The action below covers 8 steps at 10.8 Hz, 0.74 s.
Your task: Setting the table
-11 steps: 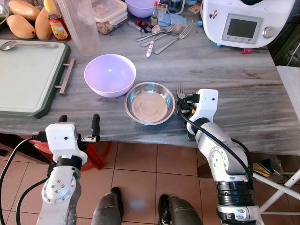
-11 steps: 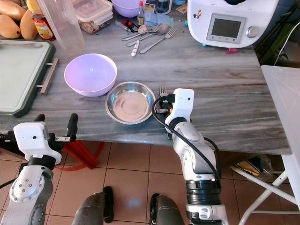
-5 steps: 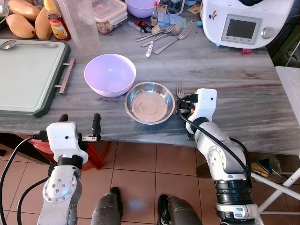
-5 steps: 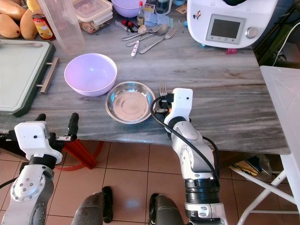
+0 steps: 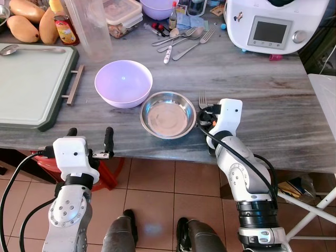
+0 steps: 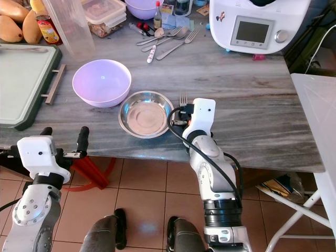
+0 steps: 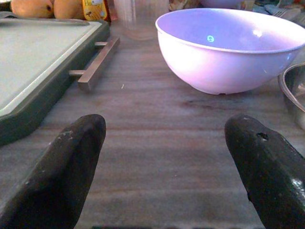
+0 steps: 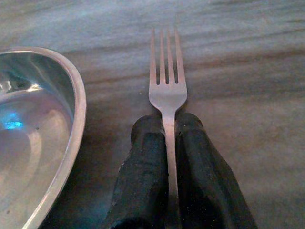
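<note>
A steel bowl (image 5: 167, 114) sits near the front edge of the grey marble table (image 5: 262, 89). Just to its right lies a fork (image 8: 167, 88), tines pointing away from me. My right gripper (image 8: 167, 143) is shut on the fork's handle, low over the tabletop beside the bowl's rim (image 8: 76, 119). A lilac bowl (image 5: 123, 83) stands behind and left of the steel one. My left gripper (image 5: 89, 137) hovers open at the table's front edge, its fingers (image 7: 71, 157) spread wide and holding nothing, pointing toward the lilac bowl (image 7: 228, 45).
A green tray (image 5: 31, 84) with a spoon (image 5: 21, 50) covers the left side. Loose cutlery (image 5: 184, 38), a clear jug (image 5: 89, 26), mangoes (image 5: 23, 21) and a white kitchen appliance (image 5: 270, 23) stand along the back. Tiled floor lies below the table edge.
The right gripper with the fork has edged slightly toward the steel bowl. The left arm has stayed put.
</note>
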### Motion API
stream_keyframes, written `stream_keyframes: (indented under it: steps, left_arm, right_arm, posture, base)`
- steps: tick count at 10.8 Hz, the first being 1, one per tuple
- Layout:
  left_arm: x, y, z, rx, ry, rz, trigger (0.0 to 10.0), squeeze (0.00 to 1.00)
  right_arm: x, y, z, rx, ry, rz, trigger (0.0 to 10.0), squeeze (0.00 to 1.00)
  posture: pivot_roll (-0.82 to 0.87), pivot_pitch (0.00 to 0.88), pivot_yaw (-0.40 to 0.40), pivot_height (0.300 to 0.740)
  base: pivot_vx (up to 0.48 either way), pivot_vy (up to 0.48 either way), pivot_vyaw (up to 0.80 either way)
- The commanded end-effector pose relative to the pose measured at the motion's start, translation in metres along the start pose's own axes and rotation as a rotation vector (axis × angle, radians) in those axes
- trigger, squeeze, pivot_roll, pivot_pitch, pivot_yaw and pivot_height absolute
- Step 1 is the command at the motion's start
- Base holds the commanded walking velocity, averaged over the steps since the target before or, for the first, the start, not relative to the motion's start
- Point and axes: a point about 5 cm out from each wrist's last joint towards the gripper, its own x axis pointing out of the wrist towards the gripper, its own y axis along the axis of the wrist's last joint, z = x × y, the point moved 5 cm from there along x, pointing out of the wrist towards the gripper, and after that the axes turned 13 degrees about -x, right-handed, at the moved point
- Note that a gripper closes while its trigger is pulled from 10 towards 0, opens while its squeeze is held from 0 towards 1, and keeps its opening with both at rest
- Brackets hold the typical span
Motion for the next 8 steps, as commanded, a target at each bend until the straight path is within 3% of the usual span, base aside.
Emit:
stream_keyframes:
  steps: [1,2,3,8]
  left_arm:
    - [-0.0015,-0.0028,-0.0022,0.011,0.007,-0.015,10.0,0.00]
    - [-0.0015,-0.0027,-0.0022,0.011,0.007,-0.015,10.0,0.00]
    - [-0.0013,-0.0027,-0.0017,0.010,0.005,-0.014,10.0,0.00]
    - [-0.0009,-0.0028,-0.0012,0.009,0.003,-0.014,10.0,0.00]
  right_arm:
    - [-0.0010,-0.0405,0.0055,0.013,-0.025,-0.152,10.0,0.09]
    - [-0.0009,-0.0405,0.0051,0.019,-0.023,-0.150,10.0,0.76]
    - [-0.0008,-0.0397,0.0050,0.025,-0.021,-0.144,10.0,1.00]
    - [-0.0036,-0.0333,0.0113,-0.013,-0.035,-0.122,10.0,1.00]
  posture:
    - [0.02,0.256,-0.044,0.740]
    - [0.02,0.255,-0.043,0.740]
    - [0.02,0.255,-0.043,0.740]
    - [0.02,0.254,-0.043,0.740]
  base:
    - [0.000,0.000,0.00]
    - [0.000,0.000,0.00]
    - [0.000,0.000,0.00]
    - [0.000,0.000,0.00]
